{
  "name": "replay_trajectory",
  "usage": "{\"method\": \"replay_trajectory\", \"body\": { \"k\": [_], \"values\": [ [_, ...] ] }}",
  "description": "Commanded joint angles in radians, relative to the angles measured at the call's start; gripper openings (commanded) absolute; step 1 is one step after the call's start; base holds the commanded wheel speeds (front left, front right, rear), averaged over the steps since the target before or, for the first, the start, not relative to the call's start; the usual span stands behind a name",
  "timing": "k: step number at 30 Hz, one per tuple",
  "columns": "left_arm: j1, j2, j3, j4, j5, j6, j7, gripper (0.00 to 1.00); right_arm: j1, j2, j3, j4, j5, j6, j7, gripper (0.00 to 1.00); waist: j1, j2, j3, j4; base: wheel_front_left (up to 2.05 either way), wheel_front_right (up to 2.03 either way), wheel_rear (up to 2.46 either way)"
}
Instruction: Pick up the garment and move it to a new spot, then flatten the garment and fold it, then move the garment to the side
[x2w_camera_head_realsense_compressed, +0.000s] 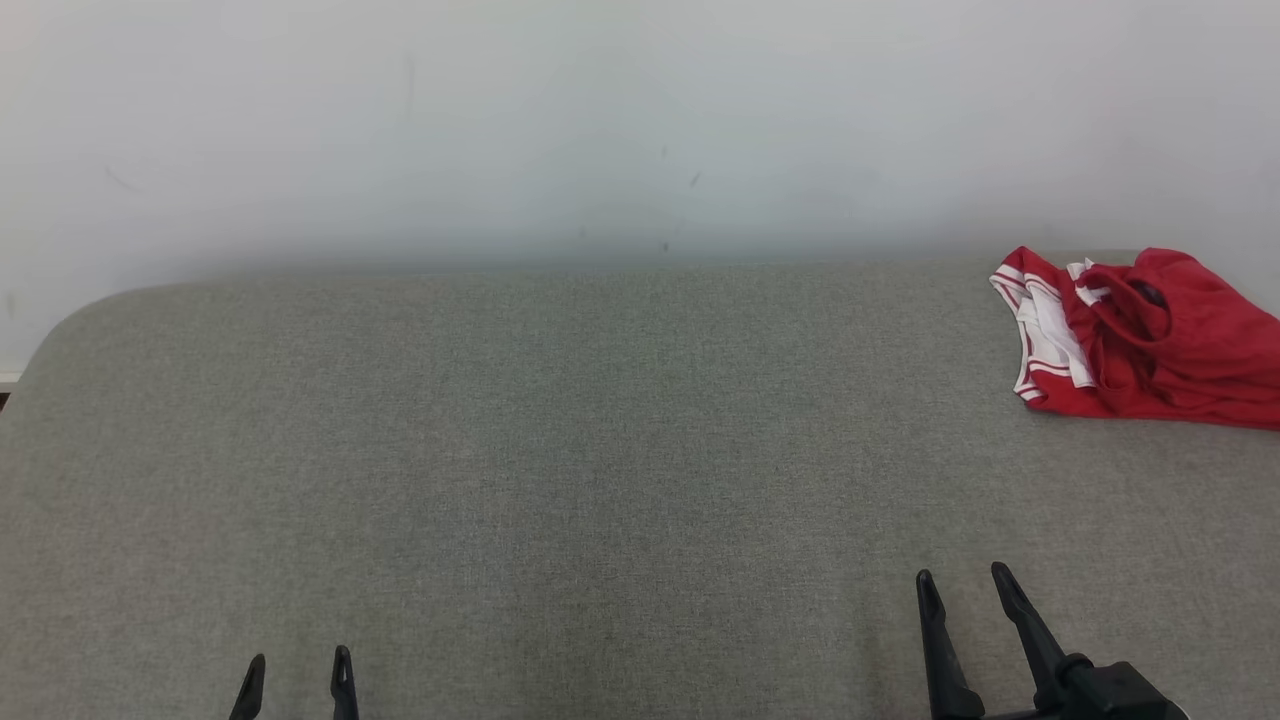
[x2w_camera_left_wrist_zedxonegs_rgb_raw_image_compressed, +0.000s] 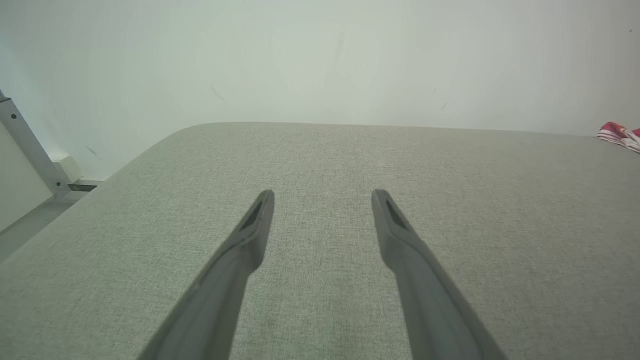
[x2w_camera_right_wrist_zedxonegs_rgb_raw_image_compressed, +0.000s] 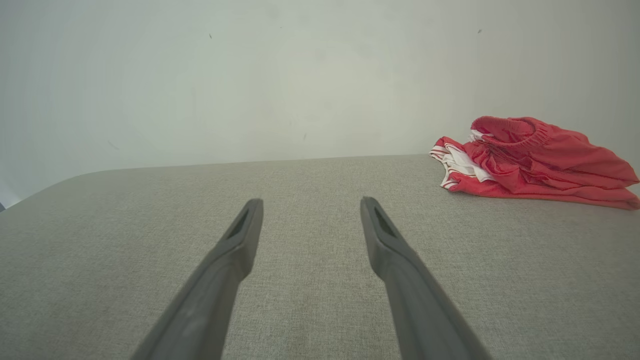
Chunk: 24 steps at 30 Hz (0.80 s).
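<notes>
The garment (x2w_camera_head_realsense_compressed: 1150, 340) is a crumpled red piece with white striped trim, lying at the far right of the grey fabric surface (x2w_camera_head_realsense_compressed: 600, 450) near the wall. The right wrist view has the garment (x2w_camera_right_wrist_zedxonegs_rgb_raw_image_compressed: 530, 160) ahead and to the right, and a corner of the garment (x2w_camera_left_wrist_zedxonegs_rgb_raw_image_compressed: 620, 135) peeks in at the left wrist view's right edge. My right gripper (x2w_camera_head_realsense_compressed: 963, 580) is open at the lower right, well short of the garment, nothing between its fingers. My left gripper (x2w_camera_head_realsense_compressed: 297, 665) is open at the lower left over bare fabric. Both also appear open up close: left gripper (x2w_camera_left_wrist_zedxonegs_rgb_raw_image_compressed: 322, 197), right gripper (x2w_camera_right_wrist_zedxonegs_rgb_raw_image_compressed: 311, 206).
A pale wall (x2w_camera_head_realsense_compressed: 600, 130) runs right behind the surface's far edge. The surface's far left corner is rounded, and beyond it in the left wrist view stand a metal frame post (x2w_camera_left_wrist_zedxonegs_rgb_raw_image_compressed: 27, 150) and a strip of floor.
</notes>
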<state>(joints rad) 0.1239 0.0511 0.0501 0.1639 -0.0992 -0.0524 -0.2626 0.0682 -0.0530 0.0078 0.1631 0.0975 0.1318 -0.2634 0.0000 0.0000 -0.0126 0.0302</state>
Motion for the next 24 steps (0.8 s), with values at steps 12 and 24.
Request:
{"method": "replay_trajectory", "body": {
  "k": [12,24],
  "values": [
    [-0.002,-0.003,0.001,0.047,0.003,0.008,0.006,0.00,0.004,0.001,0.008,0.037,0.005,0.000,0.001,0.00,0.0000,0.0000,0.005,0.002,0.00,0.00,0.00],
    [-0.040,-0.003,0.014,0.063,-0.207,-0.004,0.063,0.00,-0.020,-0.009,0.002,0.048,0.227,0.000,0.043,0.00,0.0000,0.0000,0.006,-0.001,0.00,0.00,0.00]
  ]
}}
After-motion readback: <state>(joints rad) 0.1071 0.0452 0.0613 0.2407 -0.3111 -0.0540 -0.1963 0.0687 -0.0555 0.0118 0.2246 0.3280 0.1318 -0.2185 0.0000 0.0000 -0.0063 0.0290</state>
